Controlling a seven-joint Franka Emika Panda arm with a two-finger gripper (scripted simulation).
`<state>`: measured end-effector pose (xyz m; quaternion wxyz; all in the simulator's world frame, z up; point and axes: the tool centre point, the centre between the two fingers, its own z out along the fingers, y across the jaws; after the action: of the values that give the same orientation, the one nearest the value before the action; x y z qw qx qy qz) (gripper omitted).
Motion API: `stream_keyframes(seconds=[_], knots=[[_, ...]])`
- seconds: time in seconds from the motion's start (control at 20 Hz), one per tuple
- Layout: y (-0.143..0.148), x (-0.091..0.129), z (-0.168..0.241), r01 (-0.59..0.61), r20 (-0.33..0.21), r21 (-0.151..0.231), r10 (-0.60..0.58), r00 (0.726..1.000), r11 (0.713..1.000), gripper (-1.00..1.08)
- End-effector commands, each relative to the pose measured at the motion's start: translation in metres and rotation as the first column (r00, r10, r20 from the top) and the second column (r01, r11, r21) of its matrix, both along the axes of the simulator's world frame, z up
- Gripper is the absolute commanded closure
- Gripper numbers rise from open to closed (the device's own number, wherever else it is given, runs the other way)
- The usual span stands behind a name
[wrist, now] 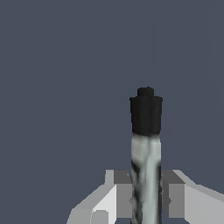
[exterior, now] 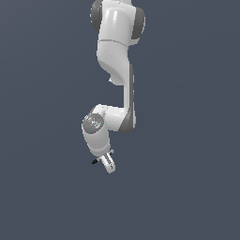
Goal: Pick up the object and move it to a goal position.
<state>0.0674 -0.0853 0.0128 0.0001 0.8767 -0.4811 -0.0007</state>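
Observation:
In the wrist view the pen-like stick (wrist: pixel 146 170), light grey with a black end (wrist: pixel 146 113), stands between the two fingers (wrist: pixel 122 197) of my gripper (wrist: pixel 146 199), which is shut on it. In the exterior view the gripper (exterior: pixel 107 162) hangs under the white arm, and the stick's black end (exterior: pixel 95 161) pokes out toward the exterior view's left and its light grey end toward the right. Whether the gripper is lifted off the ground cannot be told.
A plain dark blue-grey ground (exterior: pixel 187 187) fills both views. The white arm (exterior: pixel 115 56) reaches down from the top of the exterior view. No goal marker shows.

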Motion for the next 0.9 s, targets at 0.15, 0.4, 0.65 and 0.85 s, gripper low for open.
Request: stream_keyframes(seconds=[0.15, 0.4, 0.65, 0.85], knots=[[-0.002, -0.002, 0.018, 0.0, 0.001, 0.0, 0.0, 1.0, 1.0, 1.08], [-0.006, -0.008, 0.049, 0.0, 0.001, 0.0, 0.0, 1.0, 1.0, 1.08], [-0.011, -0.015, 0.096, 0.001, 0.001, 0.002, -0.001, 1.0, 1.0, 1.08], [-0.017, -0.023, 0.143, 0.002, 0.001, 0.002, -0.002, 1.0, 1.0, 1.08]])
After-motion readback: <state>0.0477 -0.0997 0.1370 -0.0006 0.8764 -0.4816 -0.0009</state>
